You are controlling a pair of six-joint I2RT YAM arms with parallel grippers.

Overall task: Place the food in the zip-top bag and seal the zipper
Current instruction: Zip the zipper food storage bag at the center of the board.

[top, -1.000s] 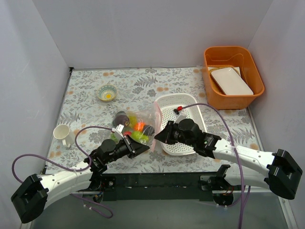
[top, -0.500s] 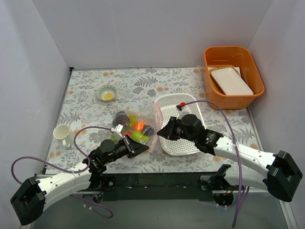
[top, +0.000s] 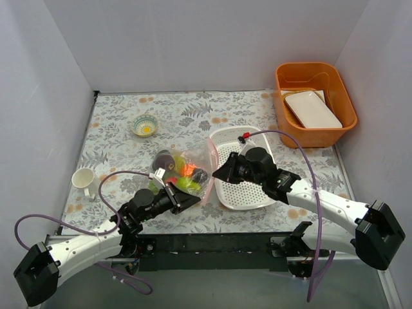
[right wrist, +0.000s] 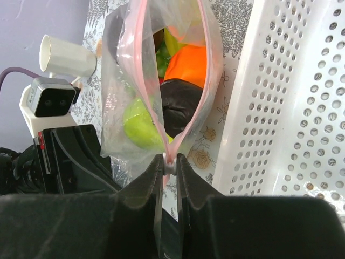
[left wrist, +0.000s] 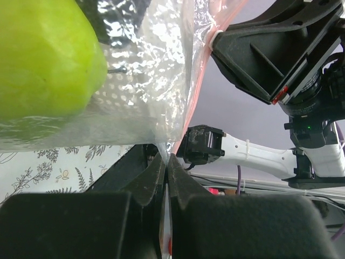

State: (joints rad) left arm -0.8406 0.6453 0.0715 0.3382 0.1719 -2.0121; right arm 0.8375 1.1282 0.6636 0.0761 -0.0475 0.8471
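Observation:
The zip-top bag point(top: 182, 168) lies left of the white basket and holds the food: an orange point(right wrist: 186, 65), a dark avocado point(right wrist: 180, 108), a green pear point(left wrist: 43, 65) and other pieces. Its pink zipper point(right wrist: 141, 81) is parted along most of the mouth, and the two strips meet at my right gripper. My right gripper point(right wrist: 170, 164) is shut on the white zipper slider partway along the mouth; it also shows in the top view point(top: 216, 174). My left gripper point(left wrist: 166, 157) is shut on the bag's near corner, and shows in the top view point(top: 195, 201).
The white perforated basket point(top: 222, 138) stands right of the bag, under my right arm. An orange bin point(top: 283, 109) holding a white tray is at the back right. A small bowl point(top: 145, 125) and a white cup point(top: 85, 180) are on the left.
My right gripper has moved a little away from the bases, along the bag's mouth. The left gripper has kept its hold on the corner.

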